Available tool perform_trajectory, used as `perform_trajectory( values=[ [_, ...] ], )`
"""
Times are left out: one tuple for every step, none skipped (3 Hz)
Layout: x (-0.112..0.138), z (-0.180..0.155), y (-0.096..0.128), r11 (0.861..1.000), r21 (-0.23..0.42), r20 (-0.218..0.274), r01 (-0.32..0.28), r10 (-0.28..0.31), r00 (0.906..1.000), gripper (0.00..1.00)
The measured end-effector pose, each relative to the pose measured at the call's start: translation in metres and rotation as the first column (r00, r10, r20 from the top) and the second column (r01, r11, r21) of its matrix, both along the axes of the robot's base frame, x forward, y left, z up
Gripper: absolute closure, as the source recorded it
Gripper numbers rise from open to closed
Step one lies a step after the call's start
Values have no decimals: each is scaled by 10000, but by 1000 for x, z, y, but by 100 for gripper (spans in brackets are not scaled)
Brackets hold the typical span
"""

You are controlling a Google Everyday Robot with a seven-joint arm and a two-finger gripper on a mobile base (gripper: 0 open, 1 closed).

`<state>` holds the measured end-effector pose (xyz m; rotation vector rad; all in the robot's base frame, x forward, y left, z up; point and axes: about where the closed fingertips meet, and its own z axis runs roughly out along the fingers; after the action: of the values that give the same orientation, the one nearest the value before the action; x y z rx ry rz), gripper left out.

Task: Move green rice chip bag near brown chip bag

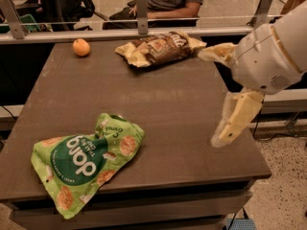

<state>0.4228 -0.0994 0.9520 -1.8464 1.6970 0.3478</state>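
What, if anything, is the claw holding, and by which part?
Nothing. The claw is open at the right side of the table, touching no bag.

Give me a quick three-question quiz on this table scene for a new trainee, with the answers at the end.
1. True or false: the green rice chip bag touches the brown chip bag.
2. Where is the hand? A) above the right side of the table, open and empty; B) clamped on the green bag; C) under the tabletop.
3. Fill in: the round fruit at the far left is ___ in colour.
Key: 1 false, they lie apart; 2 A; 3 orange.
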Motion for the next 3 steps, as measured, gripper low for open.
perform_trajectory(
  values=[
    [-19, -19, 49, 9825, 1071, 80, -1521, 1522, 9883, 0],
    [-24, -18, 58, 9748, 1161, 230, -1903, 1889, 9817, 0],
    [-24, -18, 58, 9754, 1151, 226, -1879, 1866, 9822, 0]
  ],
)
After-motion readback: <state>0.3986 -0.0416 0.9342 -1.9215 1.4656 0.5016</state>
